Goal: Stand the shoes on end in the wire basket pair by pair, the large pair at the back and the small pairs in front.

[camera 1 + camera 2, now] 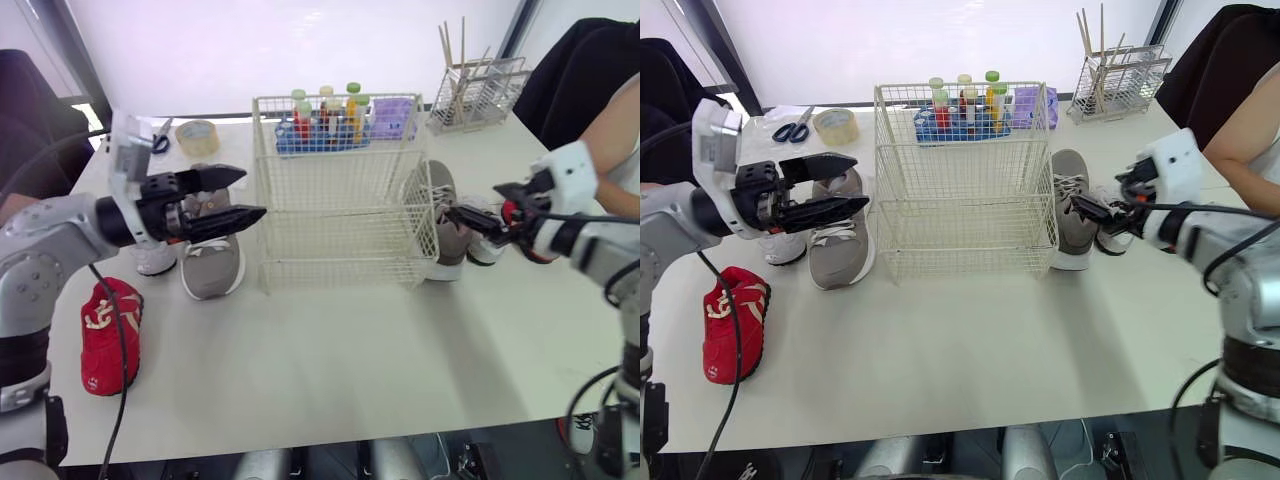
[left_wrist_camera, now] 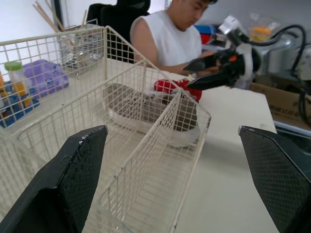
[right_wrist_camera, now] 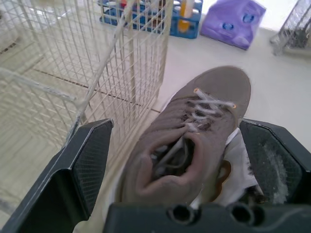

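Currently, left gripper (image 1: 254, 193) spread wide, right gripper (image 3: 182, 165) spread near grey shoe (image 3: 214, 97), purple pack (image 3: 232, 22) print unreadable.

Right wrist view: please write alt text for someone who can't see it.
The open right hand frames a grey lace-up shoe lying on the white table beside the wire basket. Behind them stand a blue rack of bottles and a purple packet.

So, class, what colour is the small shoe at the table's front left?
The small shoe is red with white laces, clearest in the left eye view.
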Controlling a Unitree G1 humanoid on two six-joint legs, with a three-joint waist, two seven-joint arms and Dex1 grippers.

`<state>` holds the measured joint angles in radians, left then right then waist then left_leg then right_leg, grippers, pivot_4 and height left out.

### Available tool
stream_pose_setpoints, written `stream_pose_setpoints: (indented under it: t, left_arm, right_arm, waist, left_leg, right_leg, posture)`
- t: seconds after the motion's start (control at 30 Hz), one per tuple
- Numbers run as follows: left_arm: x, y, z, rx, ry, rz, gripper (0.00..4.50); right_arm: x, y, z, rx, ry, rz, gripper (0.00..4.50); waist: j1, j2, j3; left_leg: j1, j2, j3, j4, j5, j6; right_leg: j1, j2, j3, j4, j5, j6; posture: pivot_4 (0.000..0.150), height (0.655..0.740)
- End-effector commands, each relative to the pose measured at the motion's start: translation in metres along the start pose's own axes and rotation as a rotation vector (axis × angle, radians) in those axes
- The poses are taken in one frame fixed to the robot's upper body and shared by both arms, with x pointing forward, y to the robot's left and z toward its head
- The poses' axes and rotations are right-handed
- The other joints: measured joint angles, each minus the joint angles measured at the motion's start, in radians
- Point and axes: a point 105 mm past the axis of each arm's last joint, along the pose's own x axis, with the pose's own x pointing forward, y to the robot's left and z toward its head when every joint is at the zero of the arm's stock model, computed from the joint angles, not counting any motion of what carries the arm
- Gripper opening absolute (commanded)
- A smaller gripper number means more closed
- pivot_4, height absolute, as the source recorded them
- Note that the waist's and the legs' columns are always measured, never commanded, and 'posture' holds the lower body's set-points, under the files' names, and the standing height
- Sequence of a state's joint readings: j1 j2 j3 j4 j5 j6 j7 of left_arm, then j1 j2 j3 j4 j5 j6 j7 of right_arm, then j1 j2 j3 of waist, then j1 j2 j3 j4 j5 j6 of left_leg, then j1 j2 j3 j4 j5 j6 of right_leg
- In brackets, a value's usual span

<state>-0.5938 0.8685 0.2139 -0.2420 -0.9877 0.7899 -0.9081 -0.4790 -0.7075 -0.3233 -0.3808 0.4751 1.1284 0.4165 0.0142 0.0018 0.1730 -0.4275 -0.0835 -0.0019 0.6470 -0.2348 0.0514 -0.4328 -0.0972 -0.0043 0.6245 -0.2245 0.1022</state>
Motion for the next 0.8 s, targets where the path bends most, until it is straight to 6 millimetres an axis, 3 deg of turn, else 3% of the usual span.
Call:
stream_pose_setpoints:
  t: [0.03,0.17,0.33,0.7,0.8]
  left_arm:
    - [0.0,0.0,0.008,0.05,-0.018,-0.008,4.48]
    - [0.001,0.0,0.008,0.054,-0.022,-0.012,4.48]
    - [0.001,-0.002,0.006,0.053,-0.026,-0.01,4.48]
    - [0.003,-0.002,0.006,0.064,-0.029,0.008,4.48]
    - [0.005,-0.003,0.006,0.066,-0.032,0.01,4.5]
  right_arm:
    - [-0.004,0.004,-0.005,0.02,-0.017,-0.056,4.5]
    - [-0.001,0.008,-0.019,0.021,0.011,-0.083,4.5]
    - [0.001,0.0,-0.016,0.035,-0.005,-0.114,4.5]
    - [0.016,0.015,-0.04,0.078,0.081,-0.132,4.5]
    - [0.021,0.016,-0.039,0.087,0.067,-0.152,3.66]
  waist:
    - [0.0,0.0,0.0]
    - [-0.002,0.0,0.0]
    - [-0.003,0.0,0.0]
    - [-0.004,0.0,0.0]
    - [-0.004,0.0,0.0]
  left_leg:
    - [0.0,0.0,0.0,0.0,0.0,0.0]
    - [0.0,-0.001,0.0,0.0,0.0,0.001]
    - [0.0,0.0,0.0,0.001,0.001,0.001]
    - [0.001,0.0,0.0,0.001,0.001,0.001]
    - [0.001,0.0,0.0,0.001,0.001,0.001]
  right_leg:
    - [0.0,0.0,0.0,0.0,0.0,0.0]
    - [0.0,0.0,0.0,0.0,0.001,0.002]
    - [0.0,0.0,0.0,0.002,0.001,0.002]
    - [0.0,0.0,0.0,0.002,0.001,0.002]
    - [0.0,0.0,0.0,0.003,0.001,0.002]
  posture:
    - [0.15,0.74]
    - [0.15,0.74]
    - [0.15,0.74]
    - [0.15,0.74]
    - [0.15,0.74]
